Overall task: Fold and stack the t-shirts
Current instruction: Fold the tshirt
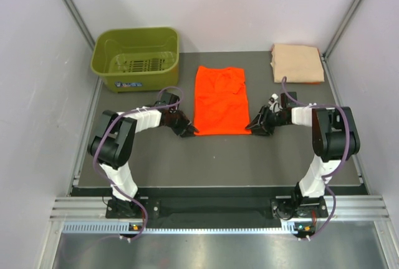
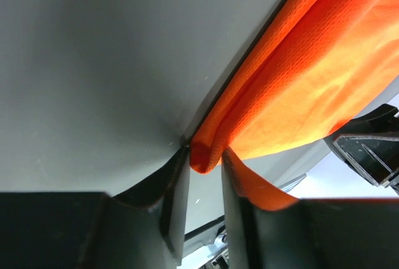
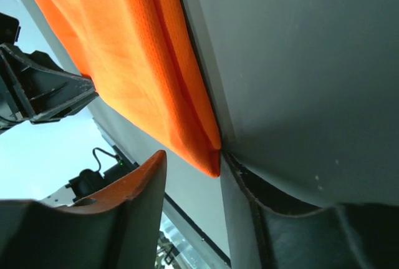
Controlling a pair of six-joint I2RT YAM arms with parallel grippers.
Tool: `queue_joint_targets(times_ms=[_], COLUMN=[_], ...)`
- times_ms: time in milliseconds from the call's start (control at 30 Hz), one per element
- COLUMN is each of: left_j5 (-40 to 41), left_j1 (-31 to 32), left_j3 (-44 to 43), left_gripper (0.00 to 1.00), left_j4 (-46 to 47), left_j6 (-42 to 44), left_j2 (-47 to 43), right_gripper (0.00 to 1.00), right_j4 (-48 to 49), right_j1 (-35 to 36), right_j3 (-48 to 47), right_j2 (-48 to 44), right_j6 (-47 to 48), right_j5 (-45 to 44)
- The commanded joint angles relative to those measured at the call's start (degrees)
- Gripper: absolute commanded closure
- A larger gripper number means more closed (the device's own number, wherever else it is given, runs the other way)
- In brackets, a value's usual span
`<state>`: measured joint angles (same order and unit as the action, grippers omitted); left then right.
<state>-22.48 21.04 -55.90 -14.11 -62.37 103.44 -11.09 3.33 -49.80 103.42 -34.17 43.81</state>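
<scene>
The orange t-shirt (image 1: pixel 219 100) lies flat on the dark mat (image 1: pixel 218 163), folded into a long rectangle. My left gripper (image 1: pixel 190 130) is low at its near left corner. In the left wrist view that corner (image 2: pixel 206 160) sits between the narrowly parted jaws of the left gripper (image 2: pixel 204 150), brushing both fingertips. My right gripper (image 1: pixel 251 127) is at the near right corner. Its jaws (image 3: pixel 192 155) stand apart, the corner (image 3: pixel 212 160) against one finger and clear of the other. The peach-tan t-shirt (image 1: pixel 297 63) lies folded at the far right.
An olive-green basket (image 1: pixel 134 78) stands at the far left of the mat. White walls close in on both sides and behind. Both arm bases sit at the near edge.
</scene>
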Motion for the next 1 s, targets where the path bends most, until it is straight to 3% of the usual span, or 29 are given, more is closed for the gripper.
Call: queue_joint_targets(times_ms=[0, 67, 133, 167, 233, 433, 600, 800, 967], left_j5=[3.32, 3.23, 3.58, 3.76, 4.29, 7.01, 11.04, 13.42, 15.54], left_j1=[-0.12, -0.12, -0.12, -0.12, -0.03, 1.28, 6.19, 15.41, 20.09], left_j3=[-1.40, -2.28, -3.16, -4.47, -5.79, -5.45, 2.27, 12.56, 17.13], left_gripper=[0.70, 0.78, 0.88, 1.00, 1.00, 1.00, 1.00, 1.00, 1.00], left_j4=[0.05, -0.04, -0.57, -1.96, -3.55, -8.12, -10.50, -13.31, -21.38], left_j6=[1.90, 2.86, 4.79, 5.67, 8.56, 12.79, 13.06, 7.71, 2.79], left_j2=[2.64, 3.17, 3.26, 3.44, 3.26, -2.79, -13.51, -27.48, -41.19], right_gripper=[0.62, 0.67, 0.83, 0.93, 1.00, 1.00, 1.00, 1.00, 1.00], right_j4=[1.33, 1.42, 1.16, 0.55, -1.64, -7.18, -10.61, -14.30, -20.45], right_j1=[0.53, 0.62, 1.06, 1.32, 1.67, 2.82, 4.66, 9.93, 13.71], right_j3=[-1.26, -1.96, -2.49, -3.19, -3.81, -2.85, 4.00, 14.02, 21.32], right_j2=[3.37, 3.55, 3.37, 3.20, 1.98, -5.58, -15.76, -28.95, -43.98], right_j6=[1.31, 1.39, 2.26, 2.79, 4.64, 8.24, 10.09, 8.43, 6.31], right_j5=[-5.76, -5.67, -4.97, -4.79, -4.96, -6.28, -7.60, -10.14, -11.73])
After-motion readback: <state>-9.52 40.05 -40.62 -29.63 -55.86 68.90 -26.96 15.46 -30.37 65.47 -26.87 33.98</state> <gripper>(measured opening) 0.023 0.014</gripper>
